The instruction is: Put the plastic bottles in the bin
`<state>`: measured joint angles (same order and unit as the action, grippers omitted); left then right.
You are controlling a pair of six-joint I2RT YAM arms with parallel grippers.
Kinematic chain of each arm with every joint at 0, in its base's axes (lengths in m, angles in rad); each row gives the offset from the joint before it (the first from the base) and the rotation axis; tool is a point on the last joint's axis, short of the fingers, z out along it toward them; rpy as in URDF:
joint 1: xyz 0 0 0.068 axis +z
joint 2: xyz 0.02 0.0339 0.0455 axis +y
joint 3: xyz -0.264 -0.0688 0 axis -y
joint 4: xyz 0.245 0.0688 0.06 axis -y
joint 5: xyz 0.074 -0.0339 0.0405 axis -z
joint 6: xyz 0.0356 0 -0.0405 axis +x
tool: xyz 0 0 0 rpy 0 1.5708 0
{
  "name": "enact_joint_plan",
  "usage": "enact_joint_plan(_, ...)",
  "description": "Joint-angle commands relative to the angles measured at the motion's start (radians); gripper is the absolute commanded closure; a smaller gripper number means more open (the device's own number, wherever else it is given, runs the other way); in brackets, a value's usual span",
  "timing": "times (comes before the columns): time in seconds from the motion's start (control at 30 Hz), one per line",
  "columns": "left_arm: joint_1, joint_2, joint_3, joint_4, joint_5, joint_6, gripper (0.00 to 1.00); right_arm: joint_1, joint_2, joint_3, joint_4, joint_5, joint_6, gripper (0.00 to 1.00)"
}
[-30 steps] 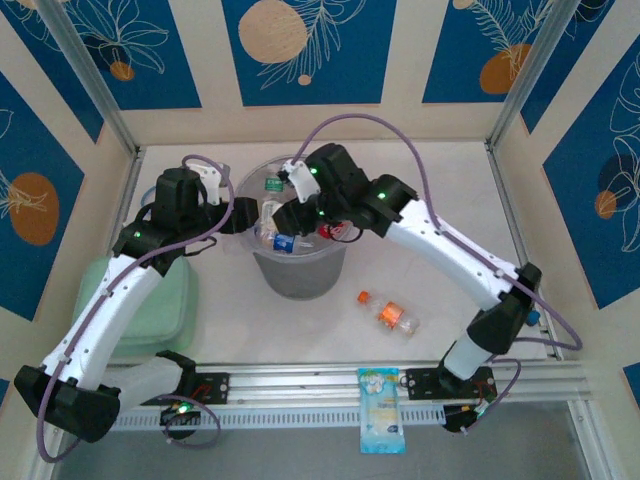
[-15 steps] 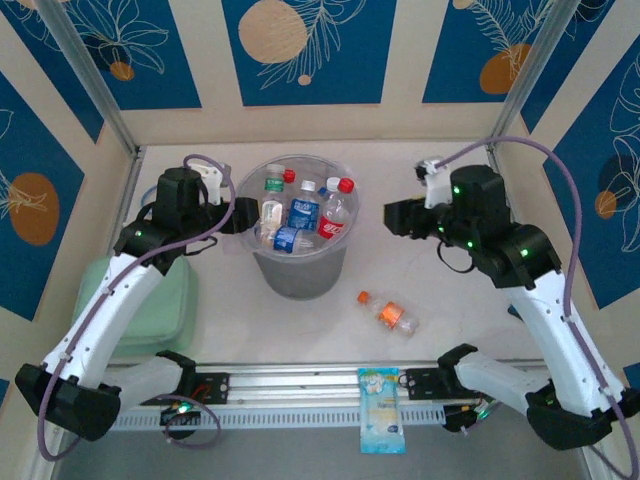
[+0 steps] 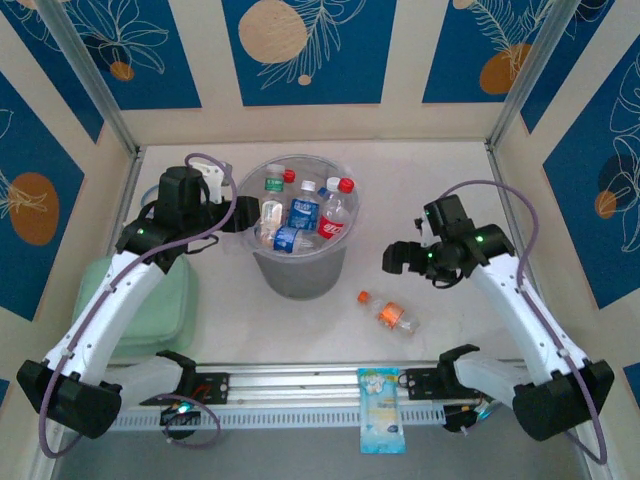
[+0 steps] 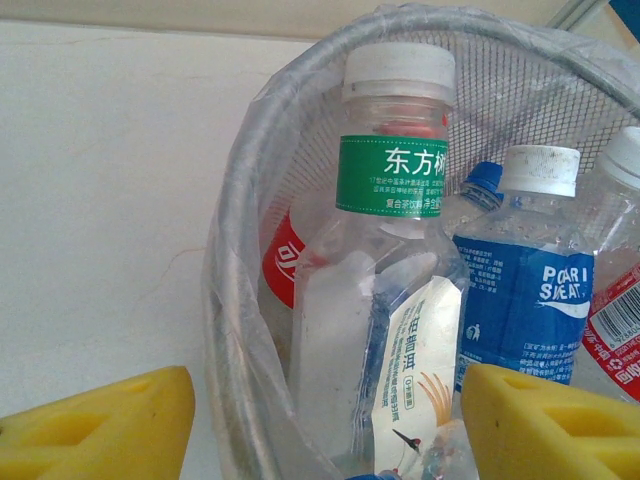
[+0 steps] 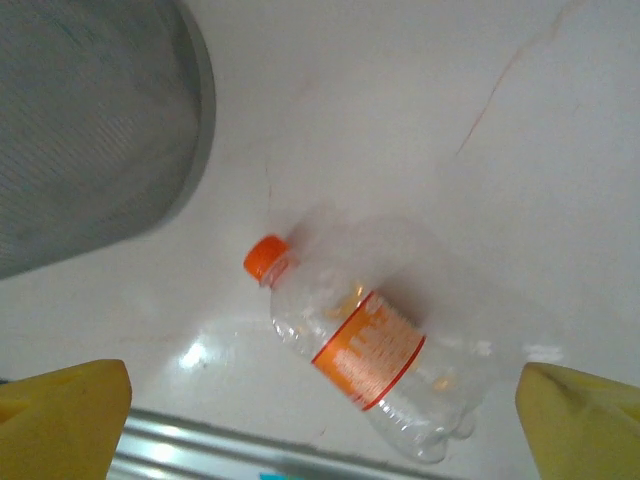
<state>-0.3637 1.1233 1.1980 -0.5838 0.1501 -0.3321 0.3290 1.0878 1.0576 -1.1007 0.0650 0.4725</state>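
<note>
Nearly done: several plastic bottles (image 3: 305,212) stand in the bin (image 3: 300,278). One orange-label bottle (image 3: 388,313) lies on the tabletop (image 3: 440,180) near the bin. The right end effector (image 3: 395,258) is released, spread wide above it. The left end effector (image 3: 240,214) is released, straddling the bin rim.

One bin (image 3: 297,282); inside it at least six bottles (image 3: 304,212) can be told apart by their caps, two red, one blue and three white, though they overlap too much for a sure total; one orange bottle (image 3: 390,314) lies alone outside the bin, toward its near right. One pale green pad (image 3: 160,315) lies left of the bin; one blue-and-white packet (image 3: 381,412) lies nearer than the bin and a little to its right. Two arms: one left arm (image 3: 110,300) left of the bin; one right arm (image 3: 520,300) right of it.
</note>
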Motion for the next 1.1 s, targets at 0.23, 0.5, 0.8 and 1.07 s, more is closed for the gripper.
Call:
enact_joint_plan(0.23, 0.011, 0.003, 0.034, 0.001, 0.022, 0.022, 0.30, 0.177, 0.129, -0.116, -0.095, -0.011, 0.175, 0.01)
enact_joint_plan(0.5, 0.011, 0.008, 0.028, 0.009, 0.021, 0.027, 0.30, 0.245, 0.233, -0.118, -0.146, 0.160, 0.211, 0.01)
enact_joint_plan(0.8, 0.011, 0.018, 0.036, 0.007, 0.022, 0.036, 0.30, 0.314, 0.325, -0.111, -0.021, 0.113, 0.174, 0.01)
enact_joint_plan(1.07, 0.012, 0.033, 0.052, 0.002, 0.025, 0.042, 0.30, 0.234, 0.417, -0.143, 0.071, 0.153, 0.173, 0.01)
